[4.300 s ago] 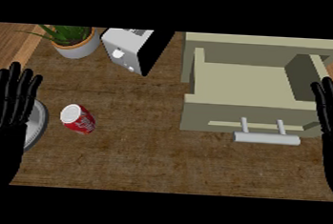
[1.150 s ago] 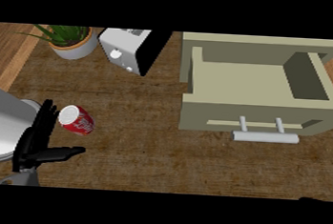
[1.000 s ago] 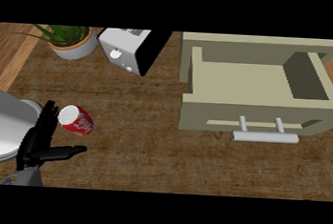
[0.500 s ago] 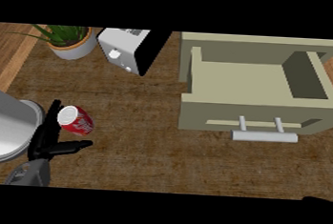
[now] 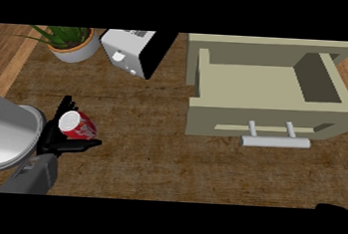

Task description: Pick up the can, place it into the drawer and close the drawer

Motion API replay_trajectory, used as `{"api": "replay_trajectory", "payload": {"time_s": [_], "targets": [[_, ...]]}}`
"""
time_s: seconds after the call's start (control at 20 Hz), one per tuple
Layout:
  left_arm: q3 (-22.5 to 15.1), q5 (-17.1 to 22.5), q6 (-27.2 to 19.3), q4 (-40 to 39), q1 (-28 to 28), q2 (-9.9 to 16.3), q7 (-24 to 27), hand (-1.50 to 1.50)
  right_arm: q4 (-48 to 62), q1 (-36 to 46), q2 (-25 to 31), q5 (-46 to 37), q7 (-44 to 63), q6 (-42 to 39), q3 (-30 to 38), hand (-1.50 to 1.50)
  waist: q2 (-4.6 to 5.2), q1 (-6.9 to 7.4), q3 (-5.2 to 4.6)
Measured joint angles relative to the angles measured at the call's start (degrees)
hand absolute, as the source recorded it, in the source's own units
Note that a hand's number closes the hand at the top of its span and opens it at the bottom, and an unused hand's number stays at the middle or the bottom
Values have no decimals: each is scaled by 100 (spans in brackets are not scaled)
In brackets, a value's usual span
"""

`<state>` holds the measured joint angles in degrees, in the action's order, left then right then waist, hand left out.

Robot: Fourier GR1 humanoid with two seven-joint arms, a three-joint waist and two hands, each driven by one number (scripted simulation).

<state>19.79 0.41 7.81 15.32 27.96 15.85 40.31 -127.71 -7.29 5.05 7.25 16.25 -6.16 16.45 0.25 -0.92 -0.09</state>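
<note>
From the head view, the black left hand [image 5: 60, 138] has crept in closer since half a second ago, and now it sits right against the red cylindrical can with the white top [image 5: 78, 125], fingers running up the can's left side and the thumb hooking in just below it, so it is starting to cup the can without fully wrapping it. The can itself lies on the brown counter [image 5: 167, 163] at the left, just beside the round grey canister [image 5: 7, 135], about where it was before. Over on the right, the beige drawer [image 5: 270, 101] stands pulled open and nothing shows inside it; its silver bar handle [image 5: 274, 141] faces the lower edge. Only a dark sliver of the right hand [image 5: 336, 207] shows at the bottom right corner, fingers impossible to tell. Count: one can, one drawer, one canister, one white toaster [image 5: 132, 52], one potted green plant [image 5: 69, 43].
</note>
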Motion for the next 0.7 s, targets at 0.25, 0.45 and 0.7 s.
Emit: {"api": "replay_trajectory", "payload": {"time_s": [0.25,0.45,0.7], "targets": [[-93,-69,339,-239,169,27,136,150,-38,50,-32,-30,27,29,-24,-150,6,-14,-2],[-113,-69,553,-374,341,-29,196,150,46,123,16,34,3,5,64,-150,11,-27,0],[-112,-46,711,-458,544,-96,289,150,-9,101,-21,-63,-15,15,25,-150,15,-33,-2]]}}
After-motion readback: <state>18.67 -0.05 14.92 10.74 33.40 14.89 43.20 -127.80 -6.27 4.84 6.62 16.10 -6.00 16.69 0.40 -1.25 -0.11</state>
